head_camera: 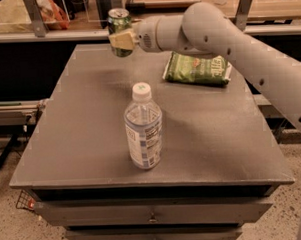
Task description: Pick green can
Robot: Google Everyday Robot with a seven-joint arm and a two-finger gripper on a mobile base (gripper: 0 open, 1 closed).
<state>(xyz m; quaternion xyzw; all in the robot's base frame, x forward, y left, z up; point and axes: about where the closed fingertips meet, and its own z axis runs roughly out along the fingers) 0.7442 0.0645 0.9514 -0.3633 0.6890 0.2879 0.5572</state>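
The green can (118, 24) is a small green metal drink can with a silver top rim, upright, held in the air above the back left part of the grey table (80, 125). My gripper (120, 41) is shut on the can's lower half, its pale fingers (122, 41) wrapped across the can's front. The white arm reaches in from the right.
A clear water bottle (143, 128) with a white cap stands near the table's middle front. A flat green chip bag (196, 69) lies at the back right. Shelving and a rail run behind the table. Drawers sit under the table's front edge.
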